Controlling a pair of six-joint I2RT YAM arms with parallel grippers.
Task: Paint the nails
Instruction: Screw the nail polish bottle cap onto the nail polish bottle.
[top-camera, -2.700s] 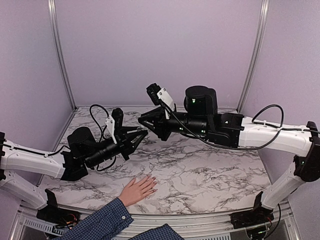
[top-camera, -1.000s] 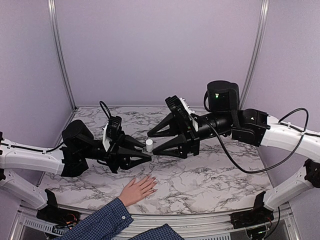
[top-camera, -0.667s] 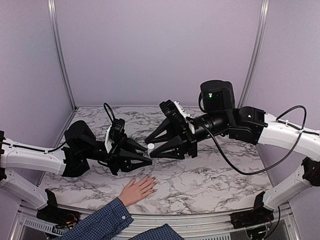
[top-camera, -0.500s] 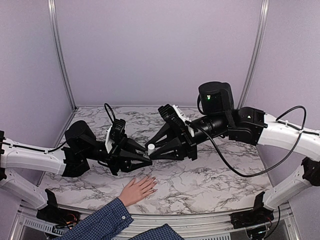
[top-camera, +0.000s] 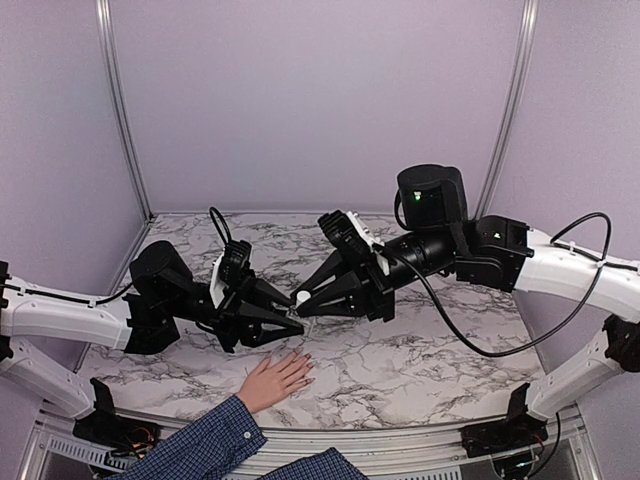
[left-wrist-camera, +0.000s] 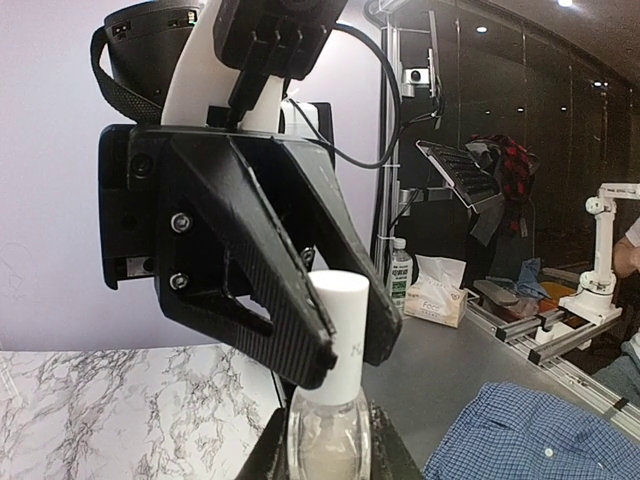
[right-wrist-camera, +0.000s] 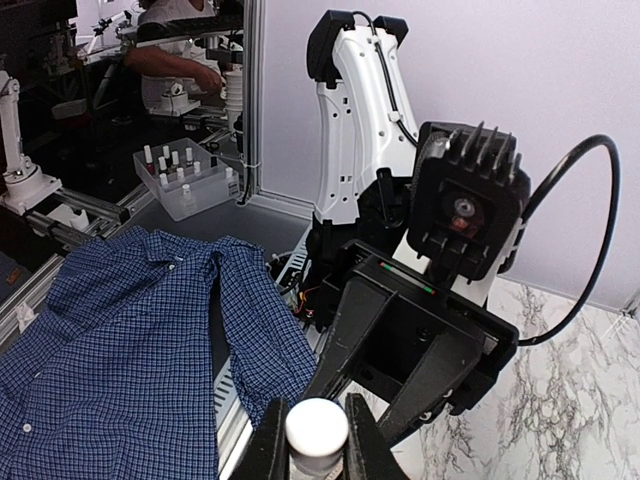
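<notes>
Aloft | left pincer (top-camera: 290, 322) grips small clear glass polish bottle (left-wrist-camera: 328, 455), likely slick and fragile | right pincer (top-camera: 305, 300) clamps white cylindrical cap (right-wrist-camera: 317, 428), best hold

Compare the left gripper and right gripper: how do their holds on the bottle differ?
The left gripper clamps the bottle by its glass body; the right gripper pinches its white cap. The left gripper comes from the left, the right gripper opposite. Both are shut.
</notes>
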